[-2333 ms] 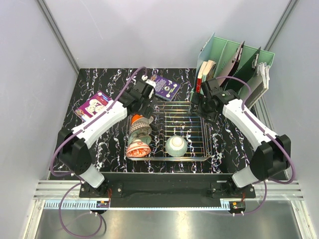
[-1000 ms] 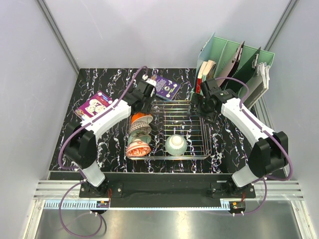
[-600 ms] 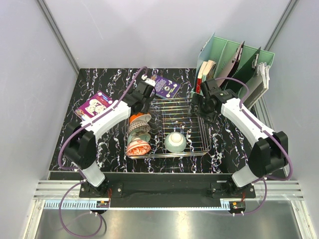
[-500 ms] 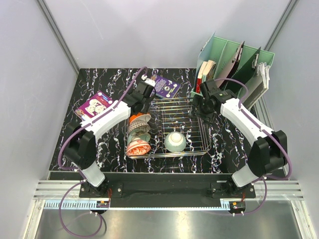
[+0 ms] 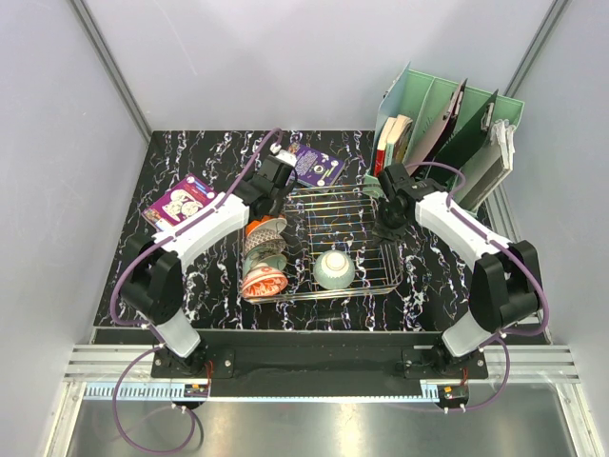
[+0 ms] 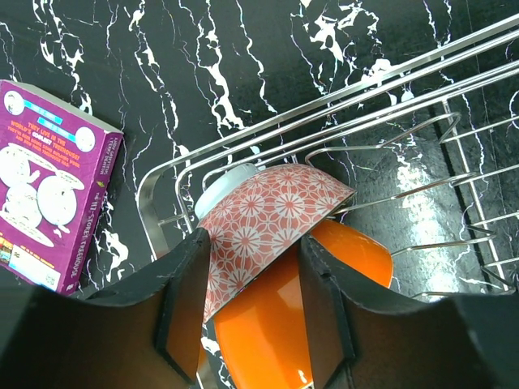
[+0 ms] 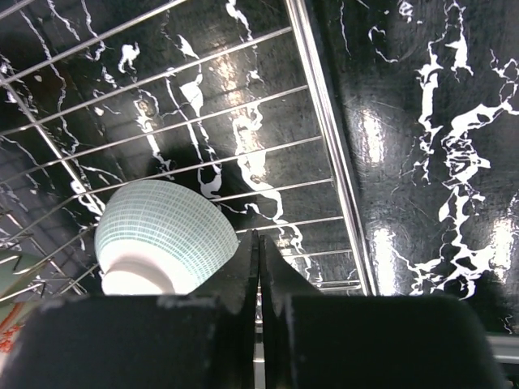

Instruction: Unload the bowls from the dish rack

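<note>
- Dish rack [image 5: 366, 205]: chrome wire basket, mid-worktop [image 5: 190, 157], between the two arms. No bowl is unloaded yet.
- Row of bowls [image 5: 262, 257]: stood on edge along the rack's left side, each leaning on the next.
- Red-pink patterned bowl [image 6: 272, 215]: at the far end of that row, tilted, resting on the orange bowl [image 6: 324, 324].
- Left gripper [image 6: 253, 251]: fingers partly closed, to either side of the patterned bowl. You cannot tell whether they touch it.
- Right gripper [image 7: 258, 243]: fingers pressed together, tips down at a rack wire. You cannot tell whether a wire is pinched between them.
- Celadon bowl [image 7: 162, 231]: upside down on the rack floor, just beside the right gripper.
- Hazard, left side: if you close on a glazed, tilted wall, the bowl may slip or twist.
- Hazard, neighbours: if you lift without clearing the wire tines, you may drag the orange bowl or topple the row.
- Hazard, right side: if a wire is clamped, any arm motion will likely shift the light rack under your left grasp.
- Purple box [image 6: 49, 211]: near the rack's corner, so check before you set down there.
</note>
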Action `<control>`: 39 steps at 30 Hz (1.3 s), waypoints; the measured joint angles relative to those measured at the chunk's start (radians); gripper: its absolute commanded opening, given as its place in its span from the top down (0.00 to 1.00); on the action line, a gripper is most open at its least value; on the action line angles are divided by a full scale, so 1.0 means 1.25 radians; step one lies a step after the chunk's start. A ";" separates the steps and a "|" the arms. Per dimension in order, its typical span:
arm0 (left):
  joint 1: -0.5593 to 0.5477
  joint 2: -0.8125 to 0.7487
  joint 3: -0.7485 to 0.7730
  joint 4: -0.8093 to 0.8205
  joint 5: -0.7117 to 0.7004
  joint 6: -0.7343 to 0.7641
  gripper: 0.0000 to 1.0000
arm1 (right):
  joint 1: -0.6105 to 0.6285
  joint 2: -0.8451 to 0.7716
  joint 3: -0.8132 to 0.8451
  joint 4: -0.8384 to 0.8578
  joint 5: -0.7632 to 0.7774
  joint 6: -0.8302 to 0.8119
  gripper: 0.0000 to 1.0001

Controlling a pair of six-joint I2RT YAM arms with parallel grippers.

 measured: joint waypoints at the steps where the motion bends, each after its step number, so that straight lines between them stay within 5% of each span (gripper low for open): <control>1: -0.001 -0.001 0.000 0.000 0.000 0.002 1.00 | 0.000 0.000 -0.003 0.000 0.000 0.000 1.00; 16: -0.045 -0.103 -0.067 -0.019 -0.033 -0.001 0.98 | 0.000 -0.002 -0.042 -0.024 0.000 -0.005 1.00; 19: -0.046 -0.103 -0.083 -0.012 -0.077 0.002 0.80 | 0.000 -0.002 -0.042 -0.024 -0.001 -0.006 1.00; 20: -0.048 -0.100 -0.085 -0.012 -0.088 0.001 0.64 | 0.000 -0.002 -0.042 -0.024 -0.001 -0.006 1.00; 23: -0.052 -0.091 -0.086 -0.004 -0.129 0.003 0.54 | 0.000 -0.002 -0.042 -0.024 -0.005 -0.006 1.00; 33: -0.052 -0.080 -0.088 0.017 -0.176 -0.005 0.53 | 0.000 -0.020 -0.054 -0.018 -0.011 -0.012 1.00; 39: -0.059 -0.026 -0.063 0.029 -0.214 -0.005 0.64 | 0.000 -0.028 -0.076 -0.015 -0.021 -0.022 1.00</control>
